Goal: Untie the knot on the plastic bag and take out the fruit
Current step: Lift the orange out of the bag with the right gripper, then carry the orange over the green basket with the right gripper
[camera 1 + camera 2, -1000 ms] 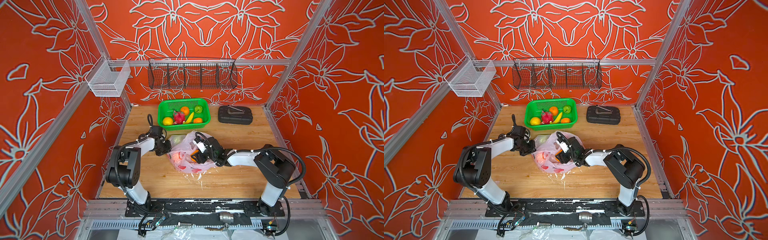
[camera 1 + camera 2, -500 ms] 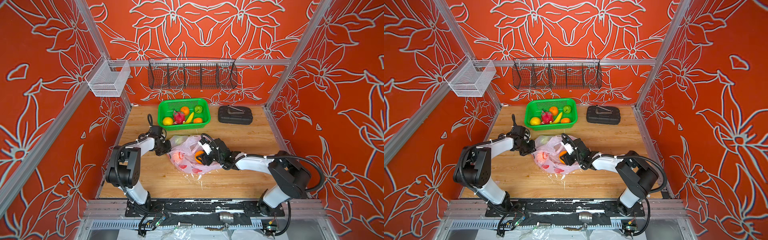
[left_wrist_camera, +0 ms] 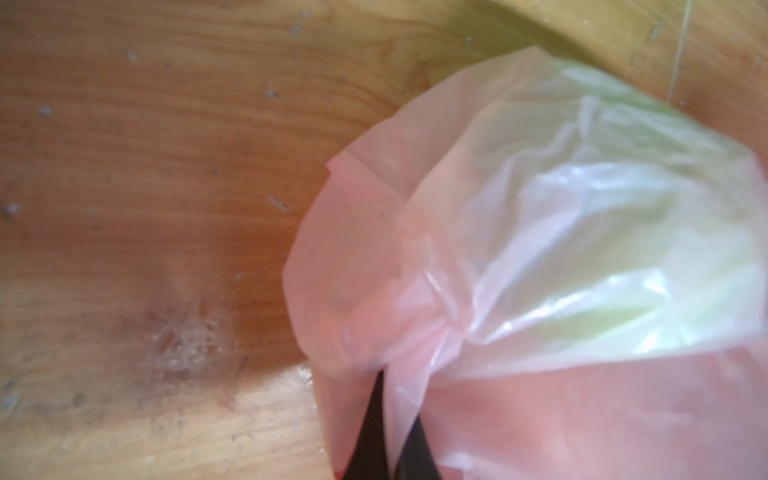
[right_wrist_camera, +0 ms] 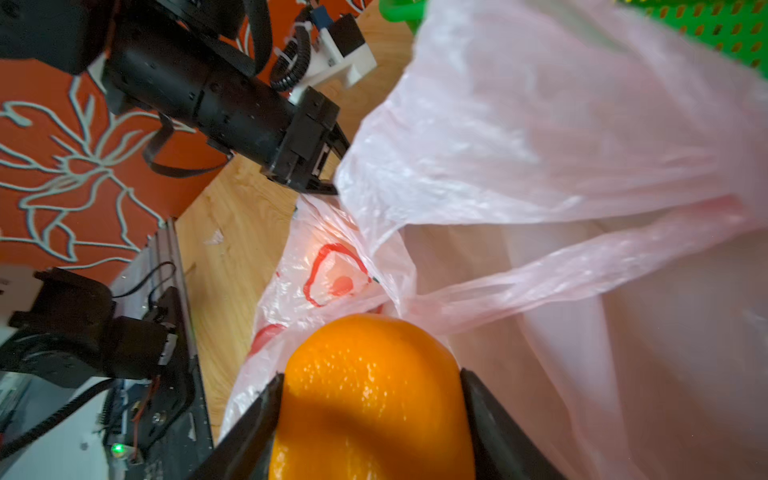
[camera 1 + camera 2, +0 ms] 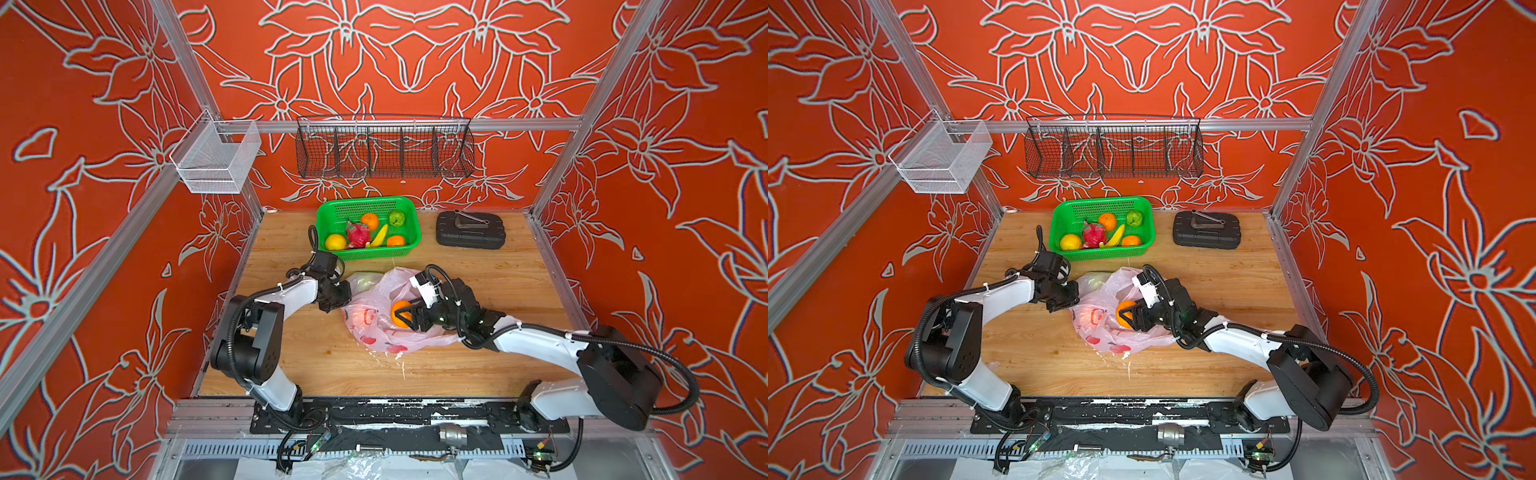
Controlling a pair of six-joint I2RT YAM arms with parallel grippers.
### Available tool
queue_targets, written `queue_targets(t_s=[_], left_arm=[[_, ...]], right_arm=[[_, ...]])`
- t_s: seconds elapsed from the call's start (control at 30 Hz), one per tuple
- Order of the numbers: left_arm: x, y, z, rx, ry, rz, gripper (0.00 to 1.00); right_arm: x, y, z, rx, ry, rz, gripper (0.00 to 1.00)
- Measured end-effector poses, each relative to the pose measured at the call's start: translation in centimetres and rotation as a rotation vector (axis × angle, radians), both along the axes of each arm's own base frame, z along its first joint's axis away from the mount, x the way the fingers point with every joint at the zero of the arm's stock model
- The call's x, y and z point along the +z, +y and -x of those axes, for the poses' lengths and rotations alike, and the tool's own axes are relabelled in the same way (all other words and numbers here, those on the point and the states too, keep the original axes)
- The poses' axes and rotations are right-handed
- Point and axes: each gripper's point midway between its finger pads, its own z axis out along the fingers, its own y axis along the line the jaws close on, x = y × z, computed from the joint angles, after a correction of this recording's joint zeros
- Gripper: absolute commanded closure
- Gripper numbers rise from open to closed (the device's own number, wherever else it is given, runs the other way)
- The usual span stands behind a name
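Backed out of thin pink plastic bag (image 5: 374, 332), right gripper (image 5: 409, 316) clamps round orange fruit (image 4: 365, 374); left gripper (image 5: 344, 292) pinches bag film; removal step, lift clear next.

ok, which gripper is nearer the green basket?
Left. The left gripper pinches the bag just in front of the basket; the right gripper holds an orange farther forward.

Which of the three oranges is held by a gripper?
The orange at the bag, clamped in the right gripper; the other two lie loose in the green basket.
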Motion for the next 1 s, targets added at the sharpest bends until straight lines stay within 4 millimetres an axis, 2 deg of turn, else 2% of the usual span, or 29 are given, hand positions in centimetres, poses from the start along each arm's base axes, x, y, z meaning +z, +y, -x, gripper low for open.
queue_targets(t_s=[0.13,0.23,0.37,0.47,0.53,0.6,0.67,0.77,0.83,0.9,1.0], left_arm=[[0.8,0.3,-0.2,0.003,-0.031,-0.033,0.75],[2.0,0.9,-0.2,0.012,-0.067,-0.061,0.66],[5.9,1.2,0.0,0.012,-0.170,-0.068,0.57],[9.5,1.1,0.3,0.002,-0.275,-0.046,0.54],[12.0,0.8,0.7,-0.019,-0.347,-0.018,0.51],[14.4,0.1,1.4,-0.053,-0.419,0.022,0.47],[17.2,-0.8,2.3,-0.108,-0.506,0.073,0.41],[20.9,-2.0,3.9,-0.182,-0.627,0.141,0.32],[23.2,-2.5,5.1,-0.224,-0.706,0.175,0.26],[25.0,-2.9,6.3,-0.257,-0.770,0.198,0.19],[26.8,-3.1,7.7,-0.288,-0.841,0.215,0.10]], right_arm=[[0.8,0.1,0.0,-0.017,0.047,-0.056,0.37],[2.3,-0.3,-0.1,-0.038,0.047,-0.092,0.38],[6.3,-1.3,0.3,-0.051,-0.001,-0.137,0.38],[10.6,-2.1,0.0,-0.073,-0.083,-0.169,0.39],[13.4,-2.6,-0.9,-0.112,-0.143,-0.170,0.39],[15.7,-2.8,-2.5,-0.156,-0.188,-0.148,0.39],[18.1,-2.5,-5.4,-0.214,-0.233,-0.097,0.40],[19.9,-1.5,-10.1,-0.275,-0.266,-0.020,0.40],[19.4,-0.7,-12.8,-0.293,-0.261,0.035,0.40],[17.9,0.2,-15.5,-0.307,-0.247,0.093,0.40],[14.4,1.7,-19.0,-0.310,-0.206,0.174,0.40]])
